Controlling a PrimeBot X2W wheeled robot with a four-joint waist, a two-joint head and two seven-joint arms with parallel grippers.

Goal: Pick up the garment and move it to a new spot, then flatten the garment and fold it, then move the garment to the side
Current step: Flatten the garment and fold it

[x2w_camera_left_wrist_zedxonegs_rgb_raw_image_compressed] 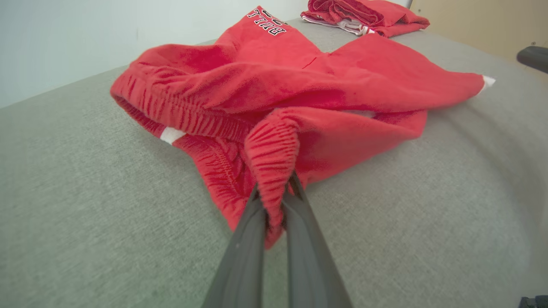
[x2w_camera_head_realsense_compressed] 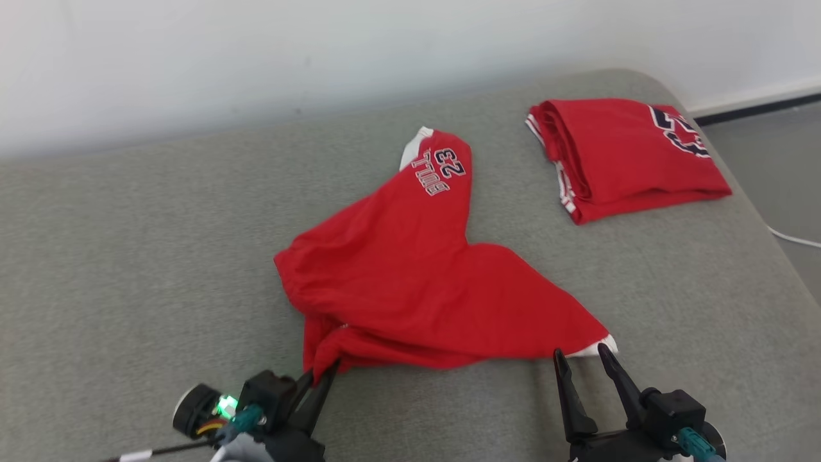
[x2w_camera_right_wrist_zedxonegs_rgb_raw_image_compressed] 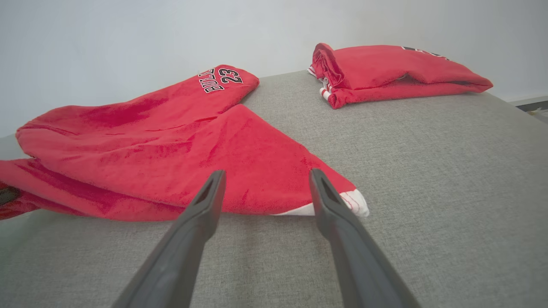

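Left gripper [x2w_camera_head_realsense_compressed: 324, 373], garment [x2w_camera_head_realsense_compressed: 410, 276], grey cushion [x2w_camera_head_realsense_compressed: 128, 256], wall [x2w_camera_head_realsense_compressed: 192, 51]

A grey fabric-covered pad [x2w_camera_head_realsense_compressed: 128, 256] carries two things: rumpled red shorts [x2w_camera_head_realsense_compressed: 410, 282] printed with 23, spread across its middle, and a folded red garment [x2w_camera_head_realsense_compressed: 628, 154], well apart near its far right corner.

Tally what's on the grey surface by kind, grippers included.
Red garments: 2 (loose shorts, folded garment)
Grippers: 2 (left gripper shut on the loose shorts, right gripper open)
Total: 4
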